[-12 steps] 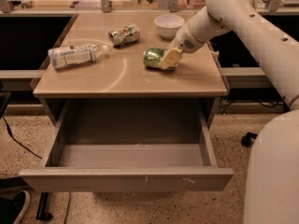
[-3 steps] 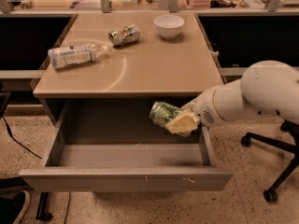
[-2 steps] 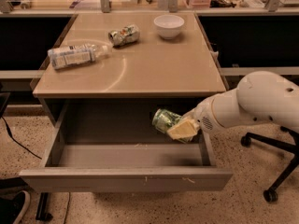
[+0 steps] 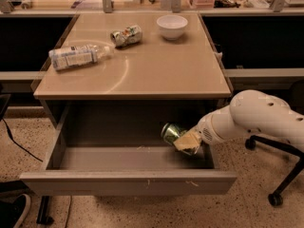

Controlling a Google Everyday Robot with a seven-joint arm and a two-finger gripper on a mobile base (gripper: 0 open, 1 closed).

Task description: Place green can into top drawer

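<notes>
Green can (image 4: 172, 132), a small cylinder with a mottled green and white label and a shiny metal end, sits tilted inside the right part of the top drawer (image 4: 128, 182), its silver end turned toward the left and slightly up. I cannot tell whether it touches the drawer floor. My gripper (image 4: 187, 142) reaches in over the drawer's right wall, its pale tan fingers clamped narrowly around the can's body. My rounded, smooth white arm (image 4: 256, 120) stretches away to the right. The drawer is pulled out, a wide shallow grey metal tray with a flat front panel marked by small white scuffs. Above it the tan desk (image 4: 156, 75) has a smooth, faintly glossy top, where a round white bowl (image 4: 172, 26), a silver-white can (image 4: 126, 35) on its side and a clear plastic bottle (image 4: 76, 56) lying flat are spread apart.
</notes>
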